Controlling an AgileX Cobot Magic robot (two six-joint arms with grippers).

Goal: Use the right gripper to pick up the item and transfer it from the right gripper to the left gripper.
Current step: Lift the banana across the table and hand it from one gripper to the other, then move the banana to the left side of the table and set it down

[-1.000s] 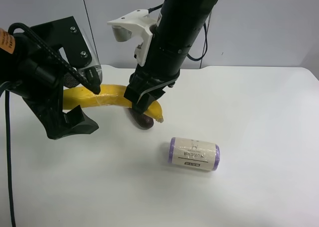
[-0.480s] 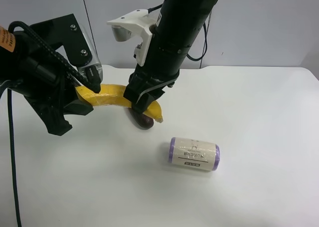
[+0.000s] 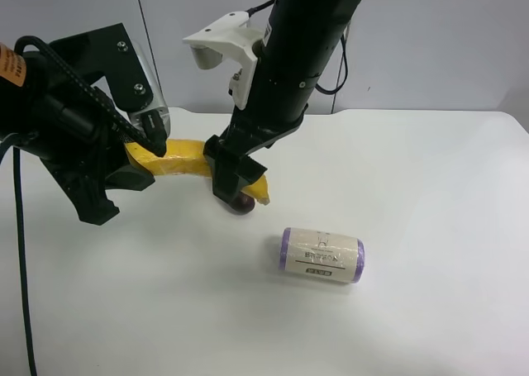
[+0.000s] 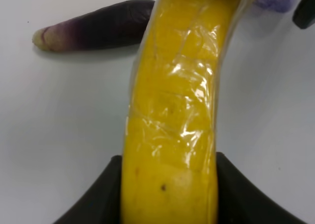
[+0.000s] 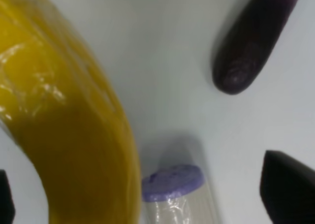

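The left gripper (image 3: 142, 161) is clenched on one end of the banana (image 3: 186, 157), its black jaws pressing both sides of the fruit and holding it above the table (image 3: 413, 186). The right gripper (image 3: 235, 178) stands with its jaws spread wide around the banana's other end, gripping nothing. Whether one finger (image 5: 288, 187) brushes the fruit cannot be told. An eggplant (image 5: 251, 42) lies on the table just under the right jaws. A paper-wrapped roll (image 3: 321, 254) with purple ends lies on its side farther off, on the side away from the left jaws. The table is plain white, and a pale grey wall (image 3: 430, 45) stands behind it.
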